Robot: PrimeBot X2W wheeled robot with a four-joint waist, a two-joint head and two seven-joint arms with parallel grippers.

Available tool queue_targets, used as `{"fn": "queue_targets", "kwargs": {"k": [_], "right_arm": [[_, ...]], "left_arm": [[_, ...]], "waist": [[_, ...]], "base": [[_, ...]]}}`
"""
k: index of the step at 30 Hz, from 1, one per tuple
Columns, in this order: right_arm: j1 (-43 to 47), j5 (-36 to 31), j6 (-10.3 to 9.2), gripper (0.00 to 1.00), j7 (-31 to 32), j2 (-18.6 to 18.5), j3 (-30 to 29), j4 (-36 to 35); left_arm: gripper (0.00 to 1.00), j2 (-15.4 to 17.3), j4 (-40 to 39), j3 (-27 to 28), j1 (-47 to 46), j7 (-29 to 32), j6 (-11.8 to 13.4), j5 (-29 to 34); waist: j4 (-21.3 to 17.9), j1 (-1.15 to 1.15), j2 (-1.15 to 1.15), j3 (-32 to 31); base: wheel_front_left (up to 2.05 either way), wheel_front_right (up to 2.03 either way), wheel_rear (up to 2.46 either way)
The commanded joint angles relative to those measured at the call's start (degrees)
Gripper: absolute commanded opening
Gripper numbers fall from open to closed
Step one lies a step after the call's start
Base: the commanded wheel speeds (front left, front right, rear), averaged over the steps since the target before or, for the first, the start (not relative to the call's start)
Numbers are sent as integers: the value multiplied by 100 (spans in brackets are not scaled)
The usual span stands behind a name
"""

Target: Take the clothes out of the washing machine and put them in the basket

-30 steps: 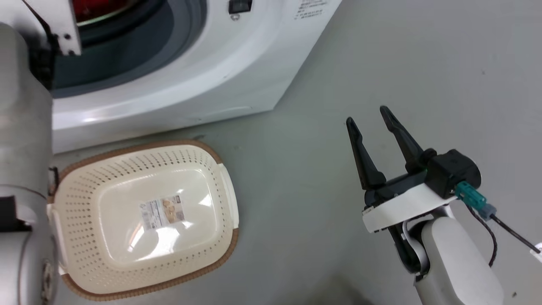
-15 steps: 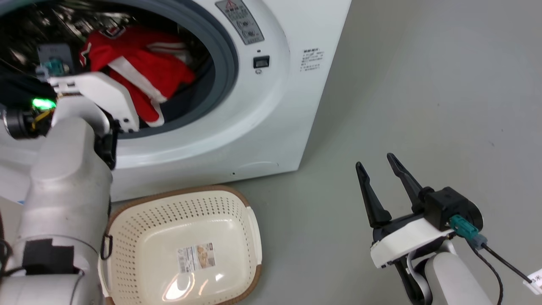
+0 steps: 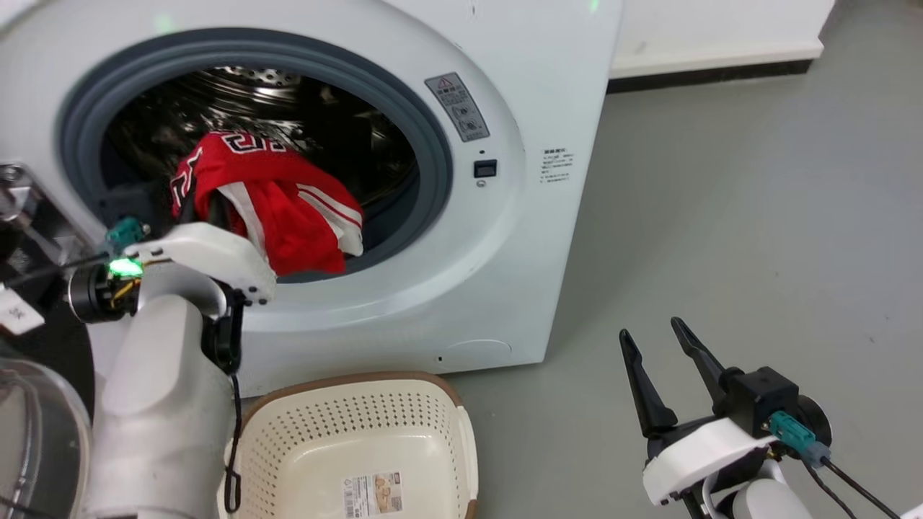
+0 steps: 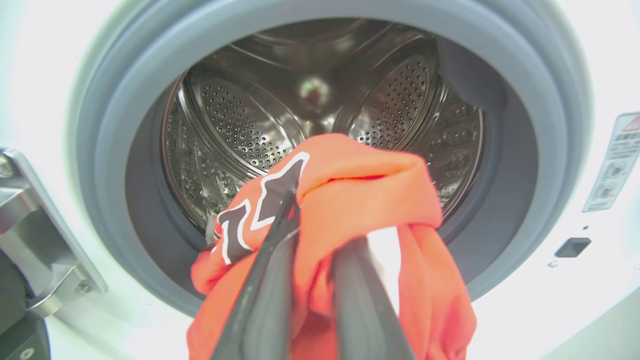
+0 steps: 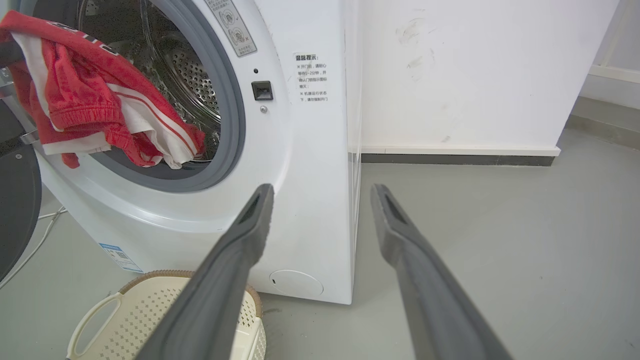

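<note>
The clothes [image 3: 288,209] are a red jersey with white trim, bunched in the mouth of the washing machine [image 3: 505,252] and drooping over the lower grey seal. In the left wrist view my left gripper [image 4: 320,225] is shut on a fold of the clothes [image 4: 360,185], in front of the steel drum. My left arm [image 3: 159,360] reaches up to the porthole. The cream basket [image 3: 360,425] stands on the floor below the porthole and holds no cloth. My right gripper [image 3: 649,329] hovers open over the floor to the right, nothing between its fingers [image 5: 240,240].
The clear domed door [image 3: 36,432] hangs open at the lower left, its metal hinge [image 3: 21,209] beside the porthole. Grey floor [image 3: 757,216] stretches right of the machine to a white wall with a dark skirting [image 3: 707,76]. The basket [image 5: 135,305] sits close against the machine's front.
The head camera has tilted up, so machine and basket sit lower in the picture. The jersey is now bunched higher at the porthole mouth by my left wrist. The right gripper stays open.
</note>
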Motion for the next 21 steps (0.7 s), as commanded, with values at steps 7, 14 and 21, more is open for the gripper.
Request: {"fn": "queue_targets", "kwargs": {"k": [7,14,21], "right_arm": [[384,-53,-4,100,159,2,-102,-192],[630,-35,-4,100,295,2,-139,-360],[747,-72,-4,100,381,2,-191,-516]], "left_arm": [[0,-220,-1788,-47,1216,-43,99,155],[0,-352,-3775,-230,2278,184,274,252],[0,-450,-5477,-425,3334,718,534,328]], "waist": [[374,2,0,-432],[572,2,0,-621],[722,2,0,-633]], "base": [[0,0,0],[0,0,0],[0,0,0]]}}
